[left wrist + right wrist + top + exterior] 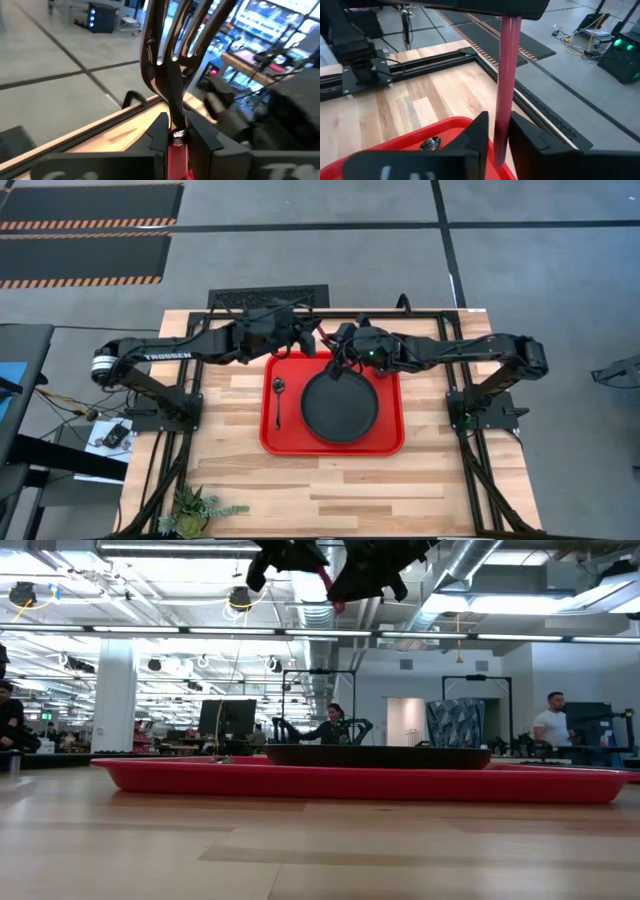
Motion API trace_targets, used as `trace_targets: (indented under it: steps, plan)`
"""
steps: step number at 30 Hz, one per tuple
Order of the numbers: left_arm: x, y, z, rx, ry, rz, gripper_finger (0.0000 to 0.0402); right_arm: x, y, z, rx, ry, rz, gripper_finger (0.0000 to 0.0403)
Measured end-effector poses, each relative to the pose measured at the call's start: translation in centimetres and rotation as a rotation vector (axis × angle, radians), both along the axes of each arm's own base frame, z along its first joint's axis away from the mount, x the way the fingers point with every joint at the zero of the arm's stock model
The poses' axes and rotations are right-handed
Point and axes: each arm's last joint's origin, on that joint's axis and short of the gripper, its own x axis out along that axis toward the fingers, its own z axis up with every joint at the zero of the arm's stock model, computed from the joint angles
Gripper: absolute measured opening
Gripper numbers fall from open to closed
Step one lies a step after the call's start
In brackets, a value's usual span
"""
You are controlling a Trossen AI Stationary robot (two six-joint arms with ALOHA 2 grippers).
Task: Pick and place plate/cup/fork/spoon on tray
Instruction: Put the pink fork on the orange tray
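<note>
Tray: the red tray (pixel 390 442) lay flat in the middle of the wooden table (pixel 330 490); in the low view it showed as a long red rim (pixel 360 783).
Plate: the black plate (pixel 340 407) sat inside the tray, filling its right part; its dark edge rose above the tray rim in the low view (pixel 378 756).
Spoon: the spoon (pixel 278 395) lay inside the tray to the left of the plate, bowl toward the far edge, handle pointing at the near edge; its bowl also showed in the right wrist view (pixel 429 144).
Fork: the fork (pixel 167 65) was held in the air above the tray's far edge, tines away from the left wrist camera, pink handle (pixel 506 85) running down between the right arm's fingers.
Left gripper: the left gripper (pixel 175 137) was clamped on the fork at the joint of metal neck and red handle; it hung over the tray's far left corner (pixel 308 340).
Right gripper: the right gripper (pixel 498 135) stood just beside it over the tray's far edge (pixel 345 350), its fingers close on either side of the pink handle; whether they pressed it could not be told.
Cup: not made out in any view.
Plant: a small green plant (pixel 195 508) stood at the table's near left corner.
Background: people (pixel 549 725) stood in the room behind.
</note>
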Motion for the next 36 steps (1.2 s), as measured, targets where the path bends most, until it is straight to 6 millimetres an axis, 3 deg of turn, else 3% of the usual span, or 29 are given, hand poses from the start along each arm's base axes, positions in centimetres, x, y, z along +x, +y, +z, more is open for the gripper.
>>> trace_targets:
  steps: [4,8,13,19,23,27,36]
  plan:
    - [-1.4,0.3,0.3,-0.045,0.034,0.004,0.0026,-1.1,0.1,0.8,-0.011,0.015,-0.029,0.0132]
    - [-3.4,0.4,0.0,-0.201,0.104,-0.023,0.0026,-3.5,-0.1,1.9,-0.006,0.074,-0.055,0.0154]
    - [-4.6,-0.6,-1.9,-0.446,0.276,-0.099,0.0026,-7.8,-0.8,2.8,0.029,0.221,-0.1,0.0113]
    - [-3.7,-2.5,-4.6,-0.581,0.435,-0.146,0.0026,-11.9,-1.5,2.3,0.091,0.312,-0.092,0.0011]
    - [-3.1,-3.2,-6.3,-0.666,0.497,-0.169,0.0026,-14.0,-1.8,1.5,0.125,0.283,-0.097,0.0019]
    - [-2.5,-3.2,-9.3,-0.783,0.612,-0.14,0.0026,-15.4,-1.7,1.2,0.126,0.271,-0.106,0.0007]
    - [-0.6,-2.4,-15.5,-0.977,0.748,-0.064,0.0026,-16.7,-1.4,2.2,0.083,0.231,-0.09,0.0012]
